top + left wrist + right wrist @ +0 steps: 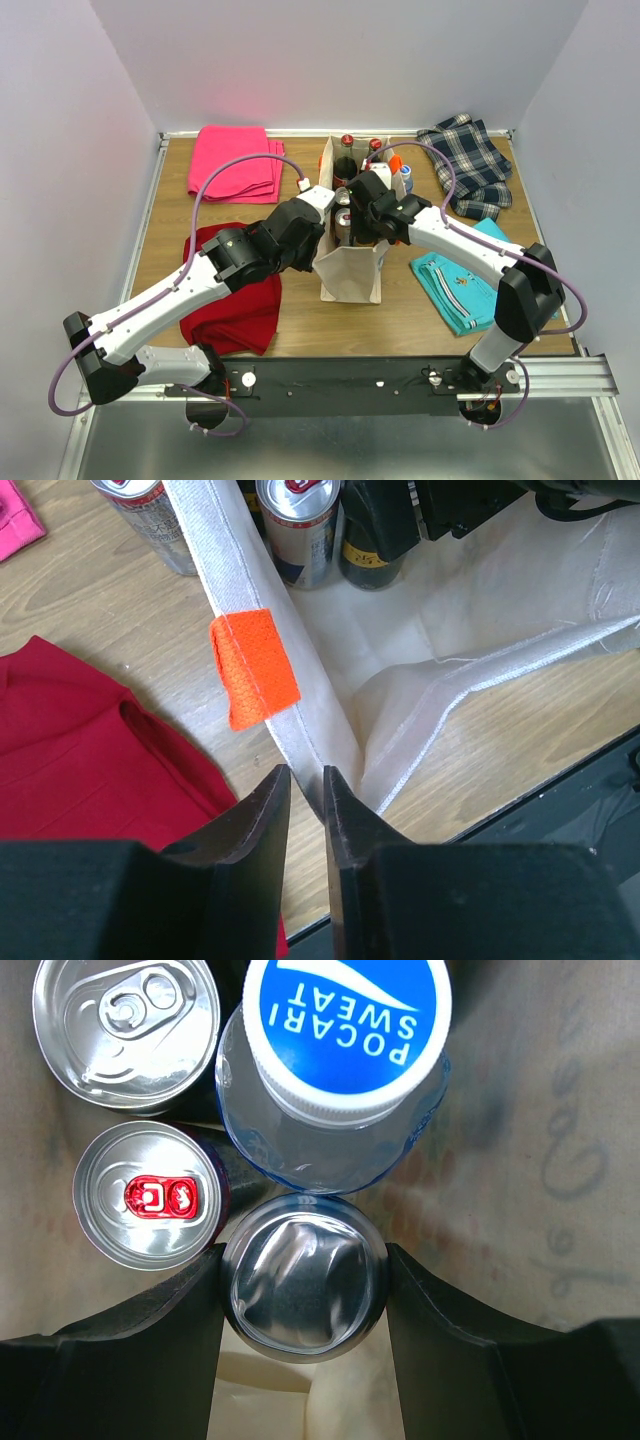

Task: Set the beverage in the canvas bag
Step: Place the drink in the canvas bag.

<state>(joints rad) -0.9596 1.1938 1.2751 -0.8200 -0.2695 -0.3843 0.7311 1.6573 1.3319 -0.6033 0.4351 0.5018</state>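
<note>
- Silver can (pixel 305 1295), the beverage, sits inside the canvas bag (pixel 350 275), clamped by the right gripper (pixel 305 1260); its label is hidden.
- Left gripper (pixel 306 778) straddles the bag's rim; whether it is pinching or has let go, I cannot tell.

cans (pixel 145 1210) in bag (pixel 350 272), cloths (pixel 240 310) L & R

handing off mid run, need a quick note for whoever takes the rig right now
Left gripper: jaws either side of the bag rim, narrow gap; grip unclear.
Right gripper: down in the bag, closed on a can.
Done: red-tab can, plain can and bottle stand in the bag beside it.
Left: let go of the can, lift both arms clear.
</note>
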